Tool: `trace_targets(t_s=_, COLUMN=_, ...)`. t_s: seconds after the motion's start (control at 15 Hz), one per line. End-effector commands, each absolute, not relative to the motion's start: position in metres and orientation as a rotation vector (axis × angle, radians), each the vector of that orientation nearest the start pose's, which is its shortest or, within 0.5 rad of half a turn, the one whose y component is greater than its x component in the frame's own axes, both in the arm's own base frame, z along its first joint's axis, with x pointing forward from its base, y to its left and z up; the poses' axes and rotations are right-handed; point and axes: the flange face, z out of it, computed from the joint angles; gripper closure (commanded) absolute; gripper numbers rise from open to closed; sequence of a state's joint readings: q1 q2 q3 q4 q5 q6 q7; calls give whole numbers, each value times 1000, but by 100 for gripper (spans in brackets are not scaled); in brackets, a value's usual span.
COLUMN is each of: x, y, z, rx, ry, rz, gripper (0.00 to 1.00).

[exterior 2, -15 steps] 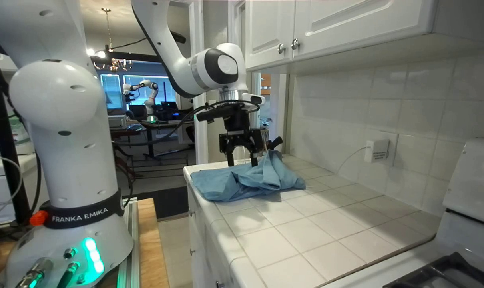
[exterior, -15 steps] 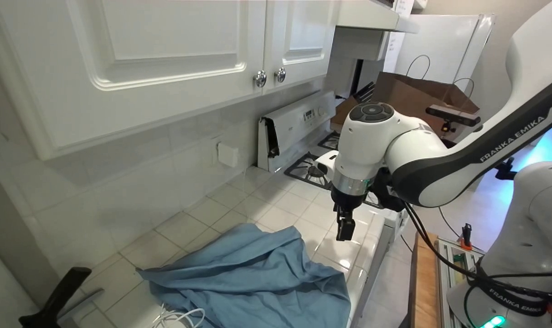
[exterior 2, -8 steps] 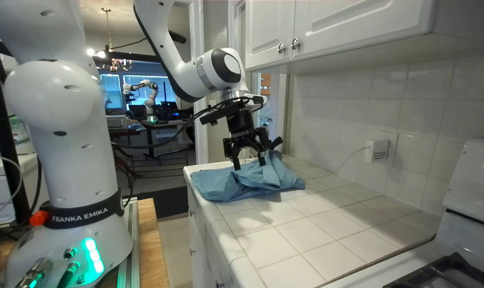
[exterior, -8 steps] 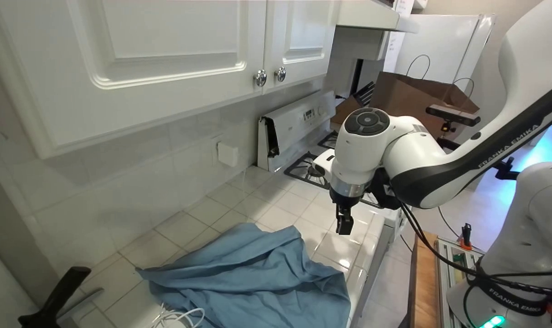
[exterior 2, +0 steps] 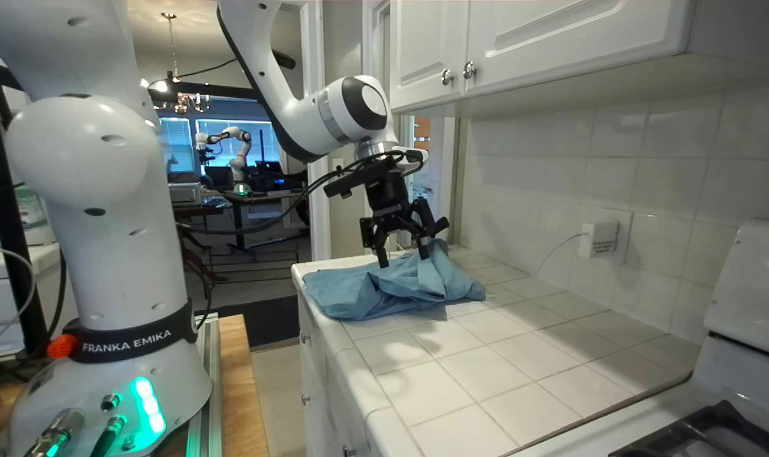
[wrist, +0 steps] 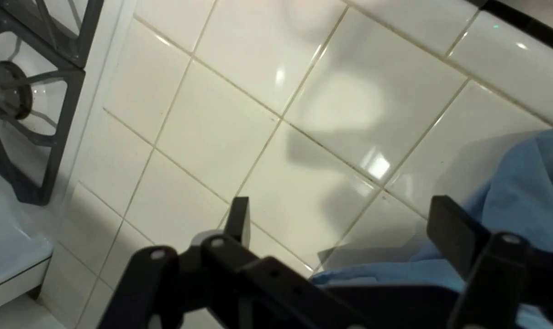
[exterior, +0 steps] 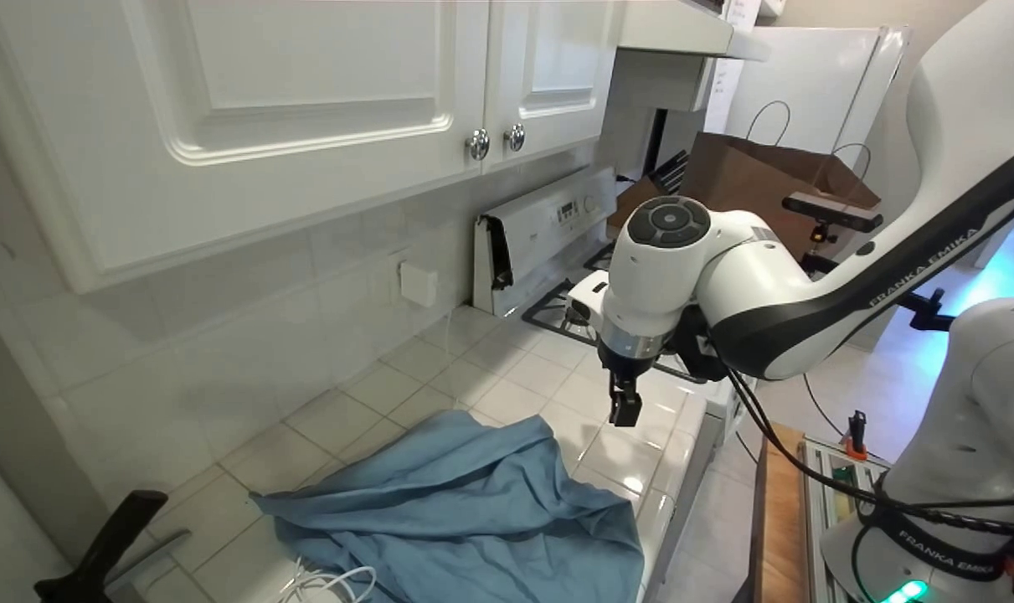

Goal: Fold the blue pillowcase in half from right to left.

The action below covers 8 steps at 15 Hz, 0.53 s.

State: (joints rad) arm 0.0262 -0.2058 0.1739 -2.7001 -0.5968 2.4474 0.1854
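Wrinkled and bunched into ridges, the blue pillowcase (exterior: 481,519) (exterior 2: 390,292) lies on the white tiled counter in both exterior views. My gripper (exterior 2: 403,259) (exterior: 625,419) hangs above the counter, beside the cloth's edge nearer the stove, its fingers pointing down and a little tilted. Seen from the wrist, the jaws stand wide apart with bare tile between the fingertips of the gripper (wrist: 341,203). Part of the pillowcase (wrist: 527,192) shows at the right there, below and behind the right finger (wrist: 454,233); the gripper's body hides some of it. Nothing is held.
White cabinets (exterior: 306,100) overhang the counter (exterior 2: 486,368). A stove with a black grate (wrist: 43,137) adjoins one end. Near the cloth lie a white cable (exterior: 326,582) and a black-handled tool (exterior: 109,544). An outlet box (exterior 2: 599,238) sits on the tiled wall.
My gripper has tilted and shifted a little toward the wall side. It has stayed open. The pillowcase lies as before.
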Motion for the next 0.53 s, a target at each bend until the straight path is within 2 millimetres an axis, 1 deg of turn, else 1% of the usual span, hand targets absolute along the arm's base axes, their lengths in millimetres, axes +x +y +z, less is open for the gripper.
trace_targets(t_s=0.0, x=420, y=76, z=281, rx=-3439, ry=-921, rz=-116, gripper=0)
trace_targets(t_s=0.2, x=436, y=81, z=270, rx=-3397, ry=-991, rz=-166, gripper=0)
trace_targets(t_s=0.47, x=448, y=92, z=257, rx=-3333, ry=-1053, rz=-215, gripper=0)
